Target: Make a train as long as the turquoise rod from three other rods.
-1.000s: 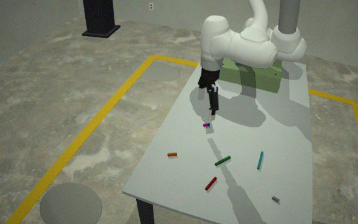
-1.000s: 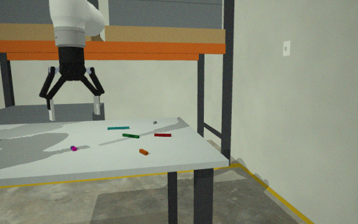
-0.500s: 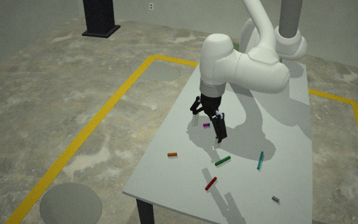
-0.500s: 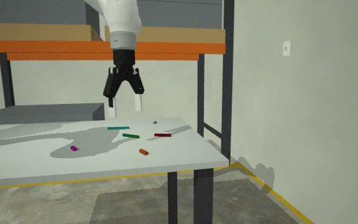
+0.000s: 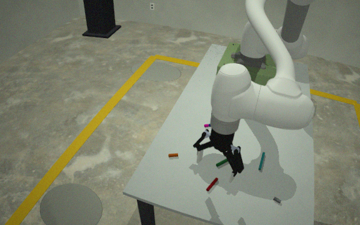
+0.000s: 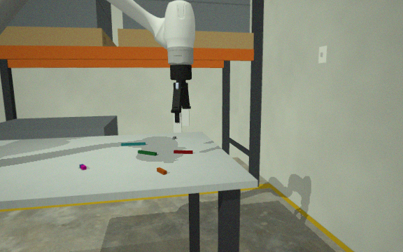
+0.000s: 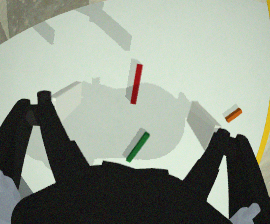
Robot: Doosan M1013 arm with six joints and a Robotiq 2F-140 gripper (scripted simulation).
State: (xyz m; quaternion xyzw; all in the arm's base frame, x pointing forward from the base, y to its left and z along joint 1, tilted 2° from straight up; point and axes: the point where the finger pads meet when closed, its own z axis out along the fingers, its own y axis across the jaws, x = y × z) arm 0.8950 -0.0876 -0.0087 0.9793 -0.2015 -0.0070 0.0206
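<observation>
Top view | rods: 1 turquoise [image 5: 262, 160] | 1 green [image 5: 221, 162] | 1 red [image 5: 212, 184]

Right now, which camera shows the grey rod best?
The top view: the grey rod lies unobstructed near the table's front right corner. The exterior view shows it only as a tiny speck at the far edge. The wrist view does not show it.

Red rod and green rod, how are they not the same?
The red rod lies nearer the table's front edge; the green rod lies further in, partly hidden by a gripper finger in the top view. In the wrist view the green rod sits right below the open gripper, while the red rod lies further off. Their colours differ too. Both lie flat on the table, apart, touching nothing.
</observation>
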